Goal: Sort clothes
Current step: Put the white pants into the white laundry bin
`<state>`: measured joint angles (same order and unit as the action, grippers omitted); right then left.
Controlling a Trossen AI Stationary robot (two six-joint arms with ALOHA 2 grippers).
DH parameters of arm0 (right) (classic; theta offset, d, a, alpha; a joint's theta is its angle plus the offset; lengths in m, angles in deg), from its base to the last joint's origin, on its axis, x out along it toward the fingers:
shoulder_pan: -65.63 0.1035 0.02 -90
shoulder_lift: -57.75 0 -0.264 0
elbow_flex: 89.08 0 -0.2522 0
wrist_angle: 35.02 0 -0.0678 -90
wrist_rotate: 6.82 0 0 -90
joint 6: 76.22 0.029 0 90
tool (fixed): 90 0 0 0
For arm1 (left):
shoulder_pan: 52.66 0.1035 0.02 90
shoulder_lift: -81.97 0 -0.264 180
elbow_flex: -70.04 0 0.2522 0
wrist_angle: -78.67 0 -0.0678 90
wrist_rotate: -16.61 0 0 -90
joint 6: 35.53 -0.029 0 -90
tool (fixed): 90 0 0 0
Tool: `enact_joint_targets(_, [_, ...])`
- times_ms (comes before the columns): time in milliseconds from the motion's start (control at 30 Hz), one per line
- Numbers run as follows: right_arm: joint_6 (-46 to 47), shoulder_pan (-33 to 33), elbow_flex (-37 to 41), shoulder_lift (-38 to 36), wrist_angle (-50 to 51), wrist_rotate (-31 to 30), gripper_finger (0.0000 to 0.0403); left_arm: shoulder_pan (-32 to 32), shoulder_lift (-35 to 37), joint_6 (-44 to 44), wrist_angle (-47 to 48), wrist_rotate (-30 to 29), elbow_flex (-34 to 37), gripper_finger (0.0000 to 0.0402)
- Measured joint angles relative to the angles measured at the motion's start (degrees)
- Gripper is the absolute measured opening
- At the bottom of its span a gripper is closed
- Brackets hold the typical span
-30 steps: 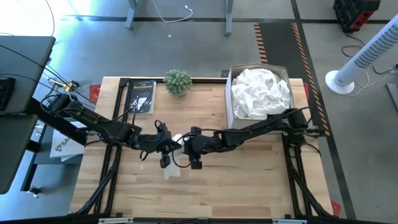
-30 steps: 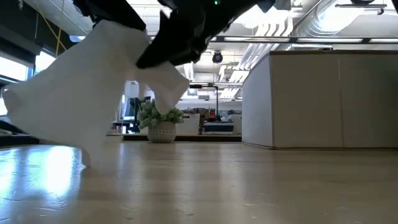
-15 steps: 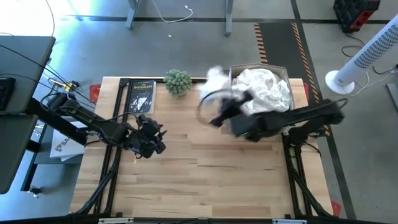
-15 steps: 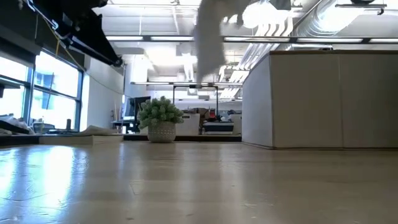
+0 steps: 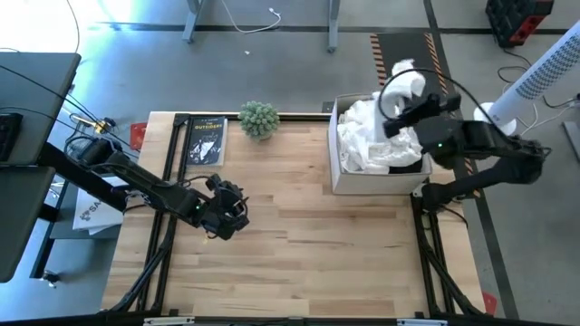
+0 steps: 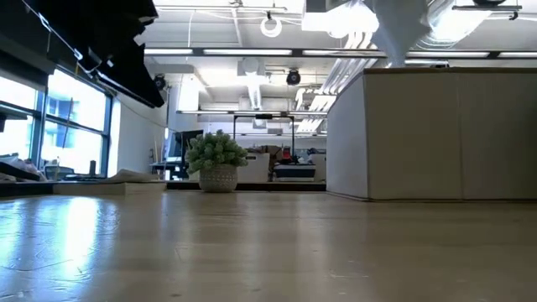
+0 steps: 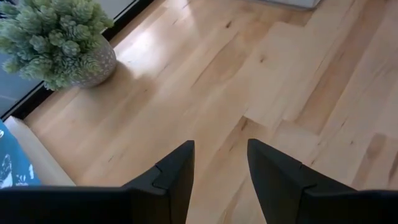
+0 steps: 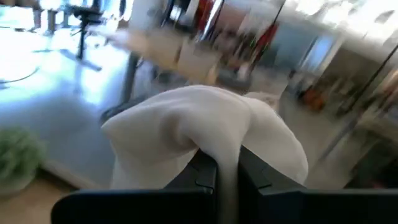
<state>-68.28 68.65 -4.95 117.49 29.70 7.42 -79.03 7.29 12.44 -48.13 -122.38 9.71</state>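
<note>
Table (image 5: 299, 226) of pale wood planks is bare of clothes, so sorting looks nearly done as far as visible; something black, likely a dark garment, shows in the box. White cardboard box (image 5: 376, 184) at the right far side holds a heap of white clothes (image 5: 376, 136). Right gripper (image 5: 405, 93) is up over the box's far edge, fingers pinched tight on one white garment (image 8: 205, 134) that drapes around them; dropping it into the box looks like what's left. Left gripper (image 7: 221, 165) hangs low over the left middle of the table, fingers spread, holding nothing. Black book (image 5: 205, 140) and small potted plant (image 5: 259, 119) sit untouched at the far edge.
</note>
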Motion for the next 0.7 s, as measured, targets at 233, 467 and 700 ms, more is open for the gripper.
enact_joint_targets(233, [37.88,-13.0,8.82,-0.96,30.63,20.94,0.0012,0.02,-2.6,-0.02,-0.34,0.44,0.0,0.0147])
enact_joint_targets(467, [38.0,-20.13,34.35,-0.41,9.87,37.98,0.0019,0.02,-2.29,-0.06,-0.34,0.38,0.0,0.0147])
enact_joint_targets(700, [32.83,-26.33,44.48,-0.41,-0.98,43.94,0.0056,-0.04,-2.29,-0.09,-0.3,1.38,0.0,0.0147])
